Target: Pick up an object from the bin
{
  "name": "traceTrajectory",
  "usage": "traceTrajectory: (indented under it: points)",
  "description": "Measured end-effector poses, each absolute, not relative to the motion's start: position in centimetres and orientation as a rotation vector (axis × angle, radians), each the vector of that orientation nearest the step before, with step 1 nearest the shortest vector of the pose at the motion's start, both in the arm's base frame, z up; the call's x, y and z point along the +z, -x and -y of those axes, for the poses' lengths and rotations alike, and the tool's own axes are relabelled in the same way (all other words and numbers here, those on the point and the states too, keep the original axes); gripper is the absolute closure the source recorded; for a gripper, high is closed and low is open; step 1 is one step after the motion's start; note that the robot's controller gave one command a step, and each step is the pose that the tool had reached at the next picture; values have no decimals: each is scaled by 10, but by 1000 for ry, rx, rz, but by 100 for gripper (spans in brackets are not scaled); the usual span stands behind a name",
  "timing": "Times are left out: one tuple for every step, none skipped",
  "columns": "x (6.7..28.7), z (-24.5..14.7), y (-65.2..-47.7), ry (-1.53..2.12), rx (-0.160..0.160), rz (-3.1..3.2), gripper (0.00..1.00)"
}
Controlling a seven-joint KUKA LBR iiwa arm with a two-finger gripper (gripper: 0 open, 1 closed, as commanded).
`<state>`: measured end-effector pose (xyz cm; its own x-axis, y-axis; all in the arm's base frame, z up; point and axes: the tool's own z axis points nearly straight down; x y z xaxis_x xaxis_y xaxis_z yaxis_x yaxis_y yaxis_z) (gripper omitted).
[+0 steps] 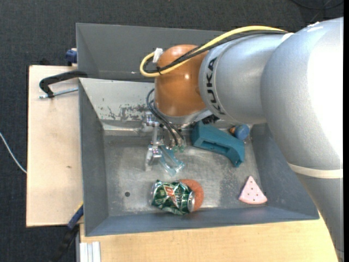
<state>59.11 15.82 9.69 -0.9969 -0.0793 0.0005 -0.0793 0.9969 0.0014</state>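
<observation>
Crushed green can [173,196] touching an orange ball [196,192]; pink wedge [252,191] — front right; teal handle [219,141] behind.

Can [173,196] at front — wedge [252,191] to its right, end effector [163,154] behind.

The crushed can [172,196] is showing green with white print, the ball [196,193] beside it orange-red, the dotted wedge [252,192] pink, and the blocky tool [218,141] teal against the grey bin [90,157].
</observation>
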Motion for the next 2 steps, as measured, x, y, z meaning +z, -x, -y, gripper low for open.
traceTrajectory:
  points:
    - [104, -116, -590, 190, -2, 3136, 0]
    - [72, -122, -603, 32, -4, 3146, 0]
